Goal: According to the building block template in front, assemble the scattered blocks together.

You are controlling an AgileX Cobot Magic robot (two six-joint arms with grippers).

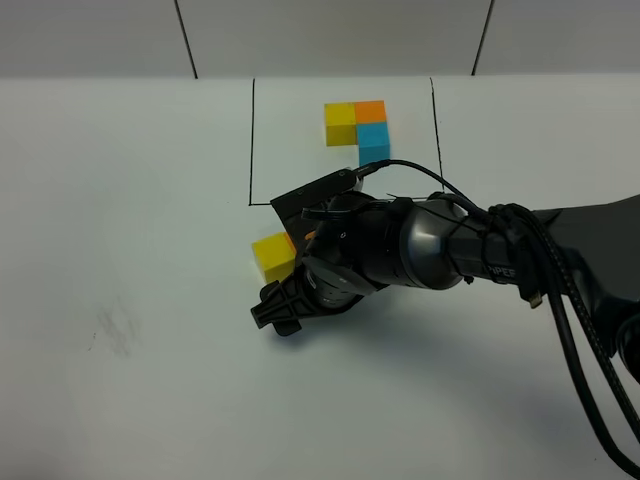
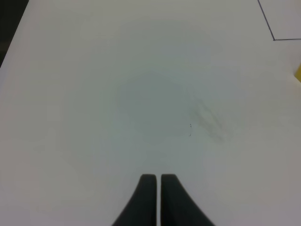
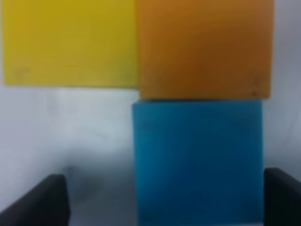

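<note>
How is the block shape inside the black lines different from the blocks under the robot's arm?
The building block template lies in the open within the black outline; the scattered blocks lie outside it, mostly hidden under the right gripper. No jaws surround the template; open jaws flank the scattered blocks' blue cube. Both show yellow beside orange, with blue against the orange.

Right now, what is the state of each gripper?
Left gripper: closed, holding nothing.
Right gripper: open, jaws on either side of the blue block, not gripping it.
</note>
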